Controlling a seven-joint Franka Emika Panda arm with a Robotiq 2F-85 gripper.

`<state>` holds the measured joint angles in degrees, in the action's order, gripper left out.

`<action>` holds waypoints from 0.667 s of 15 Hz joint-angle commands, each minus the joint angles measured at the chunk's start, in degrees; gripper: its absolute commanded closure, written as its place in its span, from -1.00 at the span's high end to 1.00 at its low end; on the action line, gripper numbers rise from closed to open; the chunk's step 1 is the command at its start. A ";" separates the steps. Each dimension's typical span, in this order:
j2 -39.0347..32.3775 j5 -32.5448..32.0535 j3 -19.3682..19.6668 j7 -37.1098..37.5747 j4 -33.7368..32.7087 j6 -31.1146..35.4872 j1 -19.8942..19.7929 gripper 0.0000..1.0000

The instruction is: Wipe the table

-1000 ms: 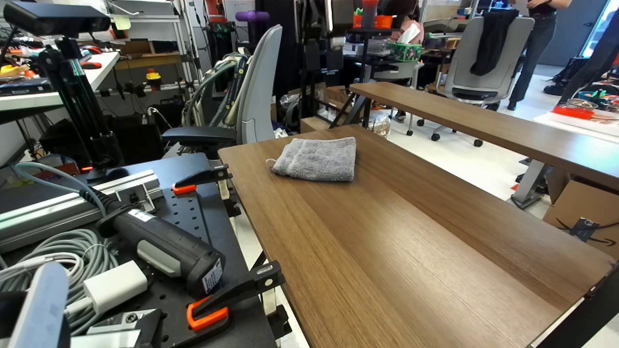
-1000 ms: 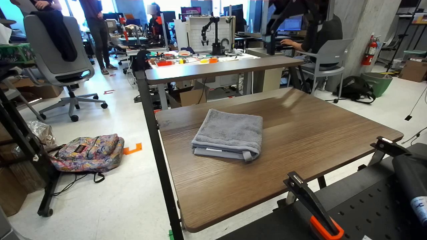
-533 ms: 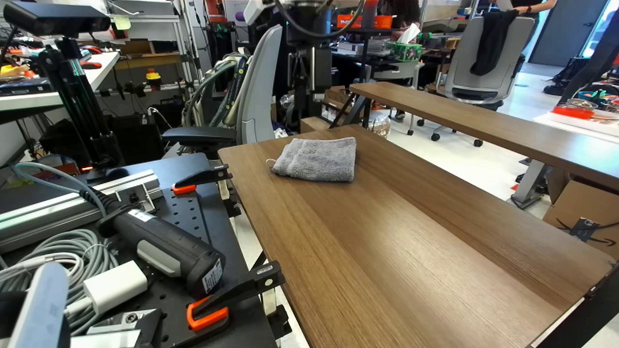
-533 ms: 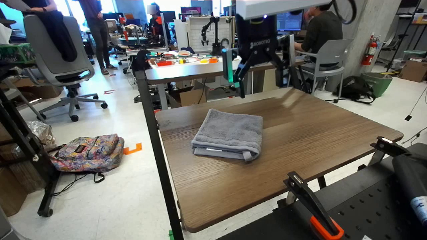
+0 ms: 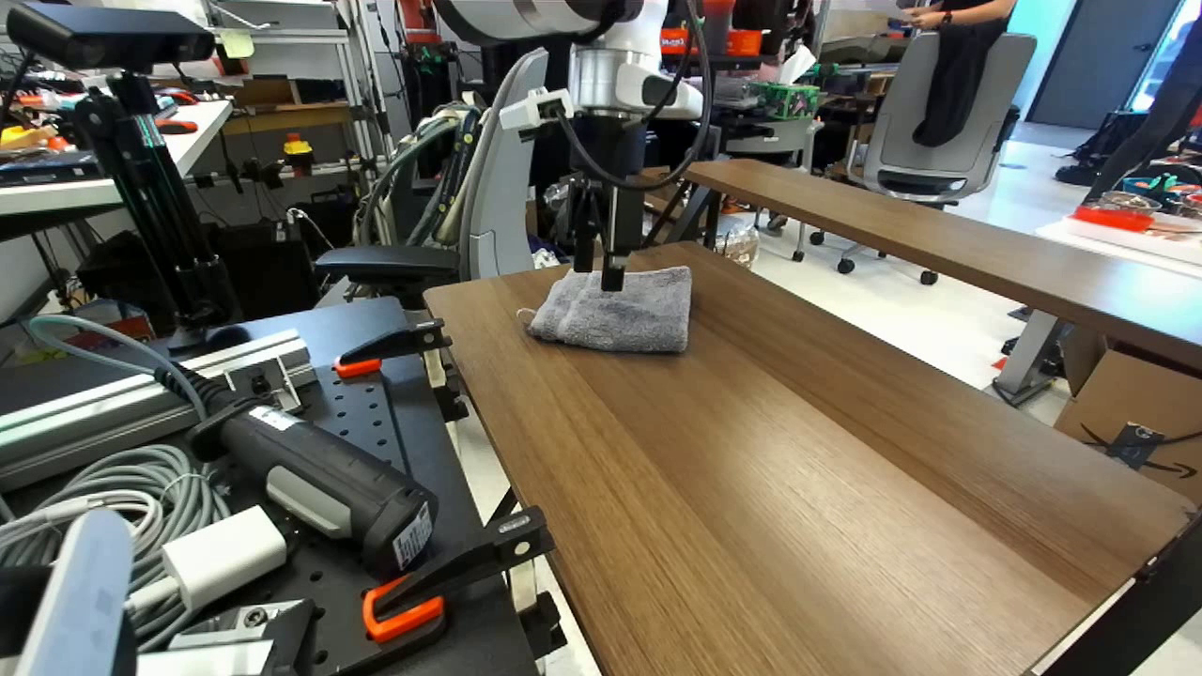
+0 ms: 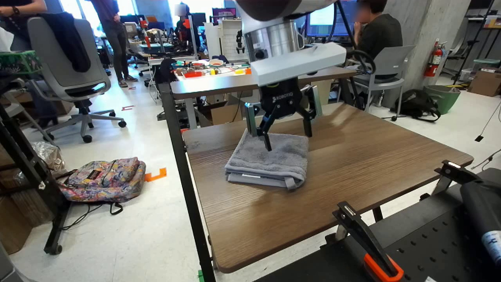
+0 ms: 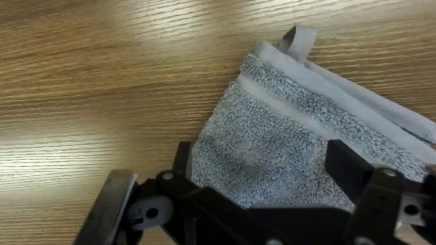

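Note:
The table [image 5: 751, 451] is a brown wood-grain top; it also shows in an exterior view [image 6: 364, 164] and the wrist view [image 7: 102, 85]. A folded grey towel [image 6: 278, 166] lies flat near one end, seen in both exterior views [image 5: 624, 324] and the wrist view [image 7: 259, 126]. My gripper [image 6: 288, 140] is open with nothing between its fingers. It points down over the towel in both exterior views [image 5: 598, 274]. In the wrist view my gripper [image 7: 259, 146] has its jaws wide apart, with towel showing between them. I cannot tell whether the fingertips touch the towel.
A black perforated bench with orange-tipped clamps [image 5: 404, 615] adjoins one long side of the table; a black handheld tool [image 5: 319, 479] and cables lie on it. A raised narrow wooden board [image 6: 242, 85] runs along the far side. A black upright post [image 6: 186, 176] stands at one end.
The arm has come into view and my gripper has descended from above to over the towel, staying open. The towel and table have not moved. A person in the background has shifted.

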<state>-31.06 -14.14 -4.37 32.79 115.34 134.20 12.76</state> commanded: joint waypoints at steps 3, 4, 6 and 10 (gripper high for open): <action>-7.63 2.49 1.92 -0.85 -7.30 1.73 3.03 1.00; -8.45 2.72 2.10 -0.68 -7.99 2.62 3.36 1.00; -9.76 3.44 2.40 -0.58 -8.96 5.04 3.84 1.00; -11.88 5.53 3.32 -0.60 -10.33 7.72 4.30 1.00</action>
<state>-40.85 -10.60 -2.90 32.79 106.95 139.77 15.56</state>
